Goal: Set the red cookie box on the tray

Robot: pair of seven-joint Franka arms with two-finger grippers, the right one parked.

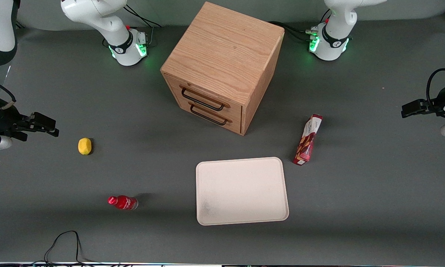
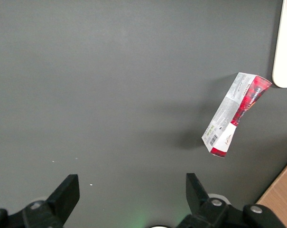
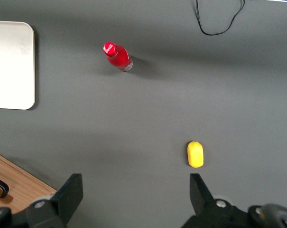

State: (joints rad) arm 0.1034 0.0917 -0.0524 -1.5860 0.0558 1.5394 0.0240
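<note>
The red cookie box (image 1: 308,139) lies on the grey table close to a corner of the cream-white tray (image 1: 241,191), toward the working arm's end and a little farther from the front camera. The tray has nothing on it. The left gripper (image 1: 408,109) hovers above the table at the working arm's end, well apart from the box. In the left wrist view the gripper (image 2: 132,190) is open and empty over bare table, with the box (image 2: 236,114) lying ahead of it and a tray edge (image 2: 285,47) just past the box.
A wooden drawer cabinet (image 1: 222,63) with two black handles stands farther from the camera than the tray. A yellow lemon (image 1: 84,145) and a small red bottle (image 1: 123,202) lie toward the parked arm's end. A black cable (image 1: 65,244) loops near the front edge.
</note>
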